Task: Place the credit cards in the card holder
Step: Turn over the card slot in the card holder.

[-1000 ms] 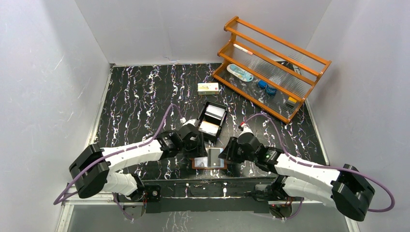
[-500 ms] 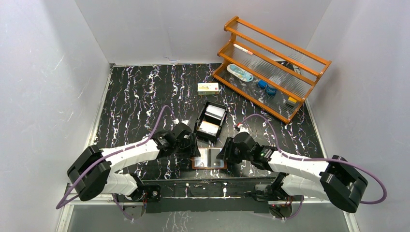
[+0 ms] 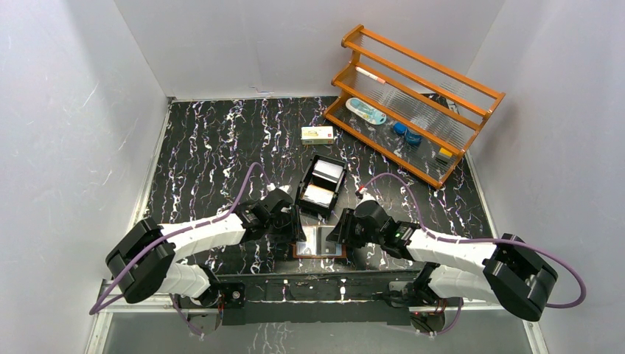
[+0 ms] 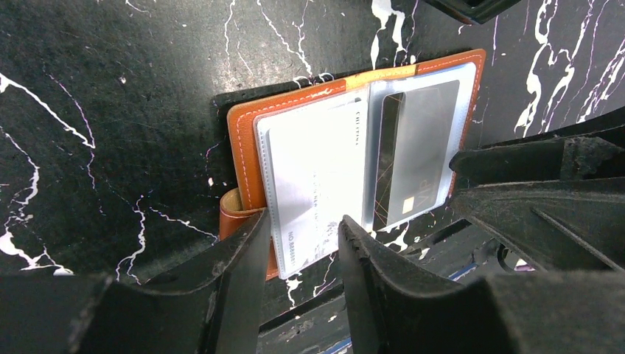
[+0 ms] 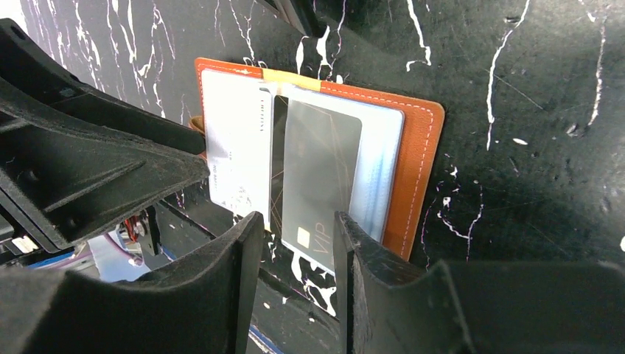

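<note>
The brown card holder lies open at the table's near edge. In the left wrist view its leather cover frames a white card in the left clear pocket and a grey card in the right one. My left gripper is open, its jaws straddling the white card's protruding end. My right gripper is open, its jaws straddling the near end of the grey VIP card. More cards lie in the black tray.
A white-and-yellow carton lies behind the tray. An orange wooden rack with small items stands at the back right. The two grippers are close together over the holder, next to the table's front rail.
My left gripper has lowered a little over the holder's left side. My right gripper has shifted a little left over the holder's right side.
</note>
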Available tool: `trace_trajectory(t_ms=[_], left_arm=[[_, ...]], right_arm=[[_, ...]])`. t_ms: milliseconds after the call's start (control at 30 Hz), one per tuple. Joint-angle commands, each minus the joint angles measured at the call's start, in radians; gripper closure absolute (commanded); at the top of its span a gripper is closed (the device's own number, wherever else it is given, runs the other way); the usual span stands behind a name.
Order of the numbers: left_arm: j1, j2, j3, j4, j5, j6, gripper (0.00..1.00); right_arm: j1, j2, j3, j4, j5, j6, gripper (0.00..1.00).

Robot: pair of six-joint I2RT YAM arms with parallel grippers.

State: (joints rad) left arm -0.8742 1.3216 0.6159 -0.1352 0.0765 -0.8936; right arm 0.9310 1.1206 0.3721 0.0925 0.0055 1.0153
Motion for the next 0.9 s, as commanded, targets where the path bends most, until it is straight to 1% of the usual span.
trace_trajectory(t_ms=[0, 100, 167, 367, 633, 867], left_arm=[[0.002, 0.004, -0.006, -0.013, 0.003, 0.006, 0.63], [0.002, 0.000, 0.000, -0.033, -0.011, 0.012, 0.61], [0.002, -0.004, -0.002, -0.032, -0.012, 0.011, 0.61], [0.002, 0.005, -0.001, -0.018, 0.002, 0.005, 0.60], [0.002, -0.002, -0.006, -0.012, 0.004, -0.001, 0.60], [0.002, 0.002, -0.015, 0.001, 0.011, -0.005, 0.60]], right_arm=[[0.003, -0.013, 0.047, -0.011, 0.034, -0.003, 0.52], [0.003, -0.033, 0.057, -0.078, 0.080, -0.003, 0.51], [0.003, -0.034, 0.055, -0.085, 0.083, -0.002, 0.51], [0.003, 0.005, 0.052, -0.044, 0.046, -0.003, 0.51], [0.003, 0.030, 0.059, -0.032, 0.042, -0.003, 0.51], [0.003, 0.055, 0.051, 0.040, -0.003, 0.004, 0.51]])
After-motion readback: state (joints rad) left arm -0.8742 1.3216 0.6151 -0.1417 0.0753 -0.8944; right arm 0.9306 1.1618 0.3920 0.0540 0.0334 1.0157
